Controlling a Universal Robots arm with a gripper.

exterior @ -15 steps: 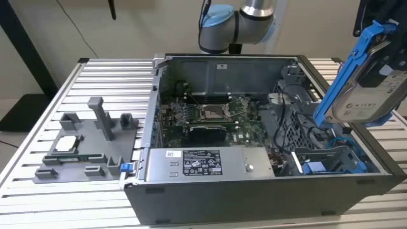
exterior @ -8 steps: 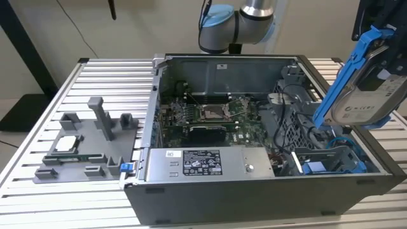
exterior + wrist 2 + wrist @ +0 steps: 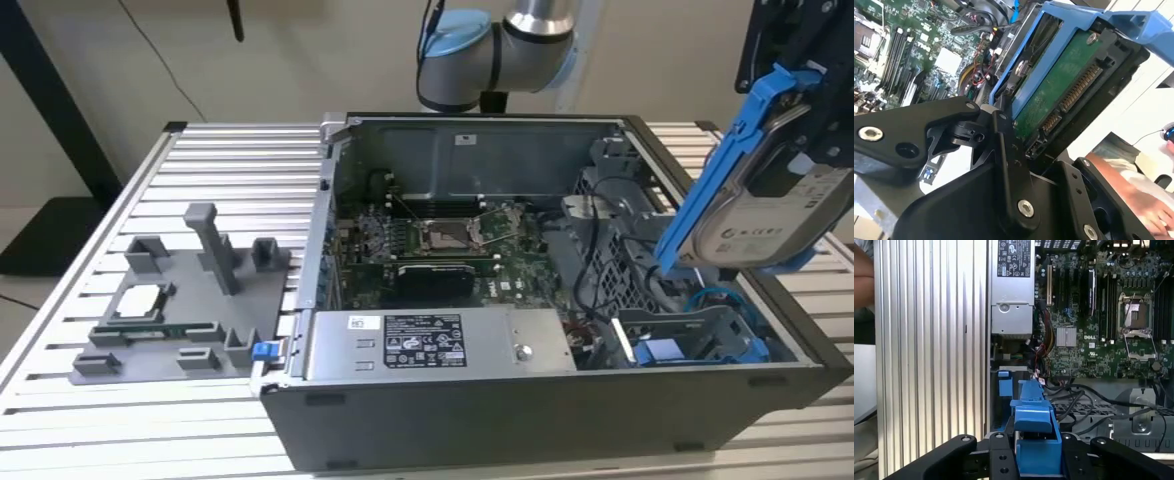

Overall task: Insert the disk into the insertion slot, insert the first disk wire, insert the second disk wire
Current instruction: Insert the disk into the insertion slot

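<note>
So the black two-finger gripper (image 3: 1036,442) is clamped on the disk (image 3: 763,225), a flat silver-grey hard drive with a white label clipped into a bright blue plastic carrier frame. In both wrist views the black fingers (image 3: 1004,150) squeeze it from either side. The second wrist view shows the drive's green circuit-board underside and its row of connector pins. In the exterior view the disk hangs up in the air on the exterior view's right, tilted close to upright, over the right end of the open dark grey metal computer case (image 3: 534,425). It is not in yet. The insertion slot (image 3: 694,328), a rectangular bay in a grey sheet-metal drive cage with blue plastic rails, sits in the case's near right corner, below the disk and apart from it. A loop of blue cable (image 3: 714,295) lies just behind the cage, and black wires (image 3: 601,250) run across the case floor near it. The green motherboard (image 3: 441,245) fills the middle of the case, and a silver power supply box with a black-and-white label (image 3: 427,345) lies along the near wall. The case rests on a table of silver aluminium slats (image 3: 80,420). A grey plastic fixture plate with upright posts (image 3: 174,300) sits on the exterior view's left. The silver and light blue robot arm (image 3: 494,40) comes in from the far side. Part of a person's arm (image 3: 1134,190) shows blurry in the second wrist view.
</note>
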